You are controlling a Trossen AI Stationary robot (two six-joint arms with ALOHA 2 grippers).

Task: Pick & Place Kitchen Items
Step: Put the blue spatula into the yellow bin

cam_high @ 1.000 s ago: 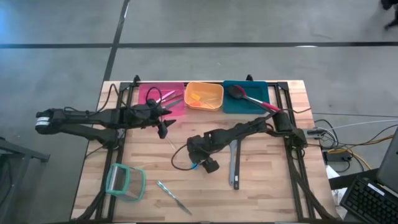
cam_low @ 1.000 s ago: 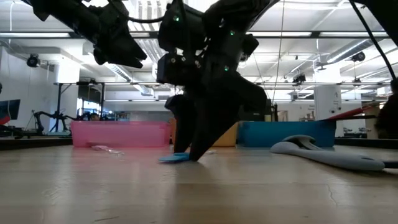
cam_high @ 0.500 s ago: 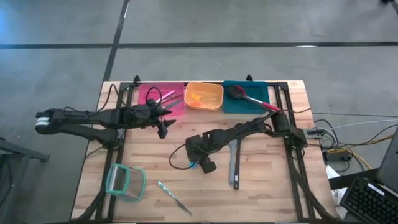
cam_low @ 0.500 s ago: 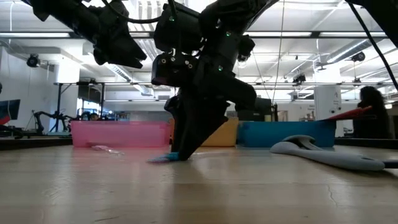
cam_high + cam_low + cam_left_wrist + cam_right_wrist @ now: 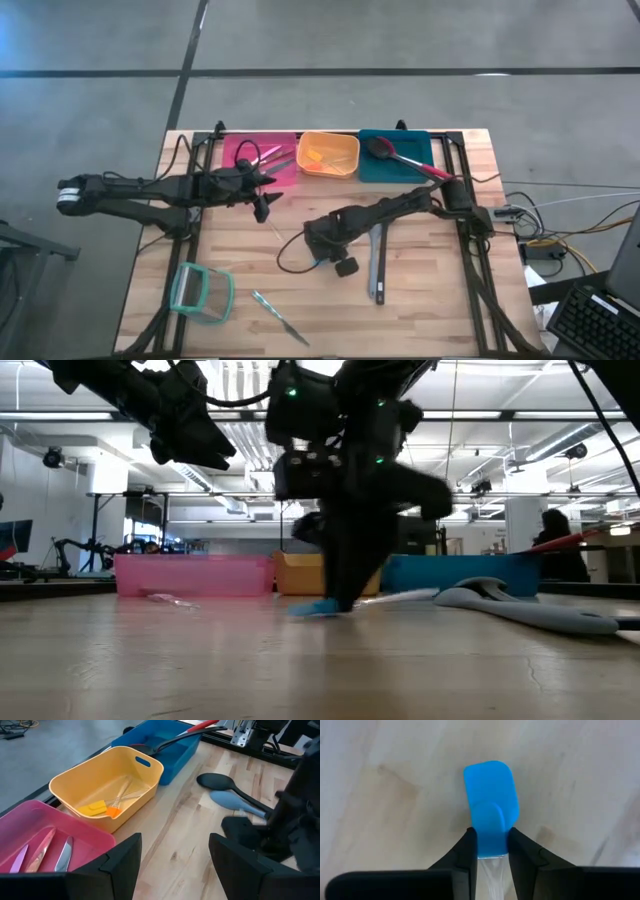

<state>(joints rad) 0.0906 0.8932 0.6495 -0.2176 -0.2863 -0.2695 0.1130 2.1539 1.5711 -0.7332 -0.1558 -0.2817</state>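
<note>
A small blue spatula (image 5: 491,795) with a clear handle lies on the wooden table near its middle. My right gripper (image 5: 322,260) stands over it, pointing down and shut on it; the low view shows the spatula's blue head (image 5: 320,607) at the fingers' feet. My left gripper (image 5: 263,206) hovers open in front of the pink bin (image 5: 258,158), touching nothing. A grey spatula (image 5: 376,262) and a black spoon (image 5: 220,782) lie flat on the table right of my right gripper. A slim metal knife (image 5: 278,317) lies near the front edge. My right gripper pinches the blue spatula between its two fingers at the neck (image 5: 491,847), where the blue head meets the clear handle. The fingers come from above, pointing down, one on each side edge. The head (image 5: 320,607) lies flat at table level.
Pink, orange (image 5: 328,155) and teal (image 5: 395,155) bins stand in a row along the far edge, each holding utensils. A teal-rimmed clear container (image 5: 200,292) stands at the front left. Bare wood lies between the bins and my right gripper.
My right gripper has shut its fingers onto the blue spatula. It has turned and shifted a little toward the table's right edge, and the spatula has slid that way along the table with it.
</note>
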